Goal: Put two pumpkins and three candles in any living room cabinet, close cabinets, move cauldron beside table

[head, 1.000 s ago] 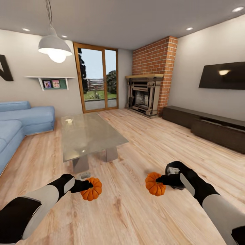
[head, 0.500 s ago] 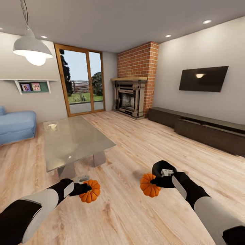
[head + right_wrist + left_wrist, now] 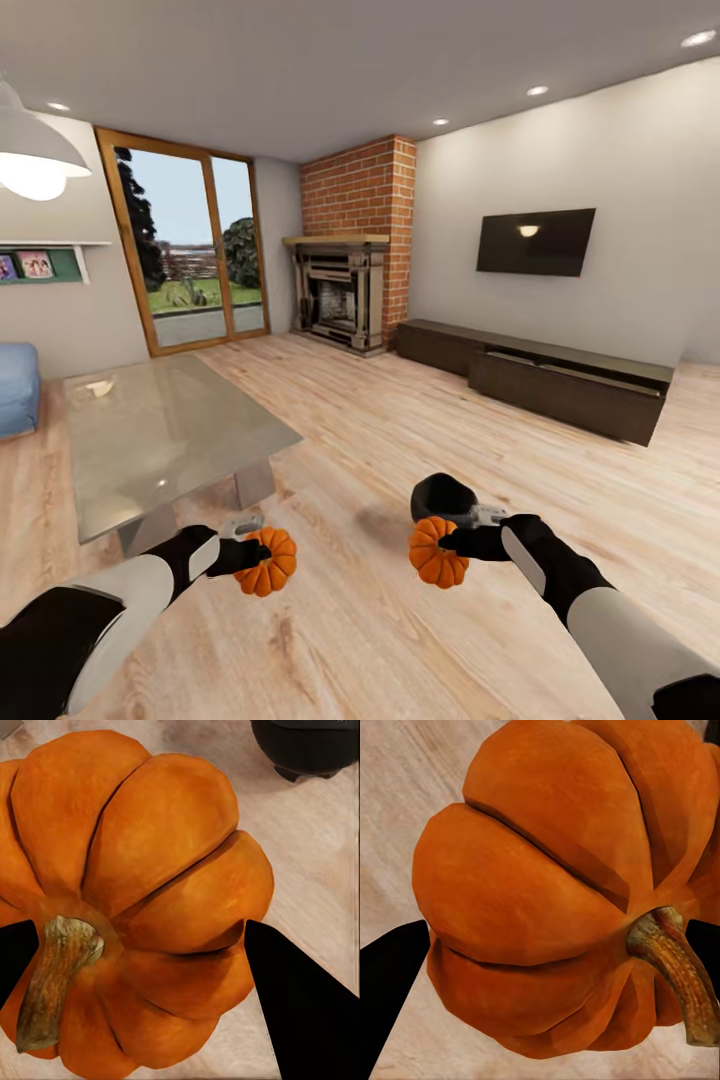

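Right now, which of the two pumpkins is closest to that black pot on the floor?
The pumpkin in the right gripper; the cauldron sits just behind it. The other pumpkin, held by the left gripper, is farther off.

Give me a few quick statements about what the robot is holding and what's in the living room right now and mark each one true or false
1. Each gripper holds a bright-orange ribbed pumpkin: the left gripper one pumpkin, the right gripper the other. True.
2. The small round black cauldron sits on the glass-topped coffee table. False: it stands on the wooden floor, just behind the right gripper.
3. The long, low dark-brown wooden cabinet runs along the wall under the television. True.
4. A pumpkin lies inside the brick fireplace. False: both pumpkins are in the grippers.
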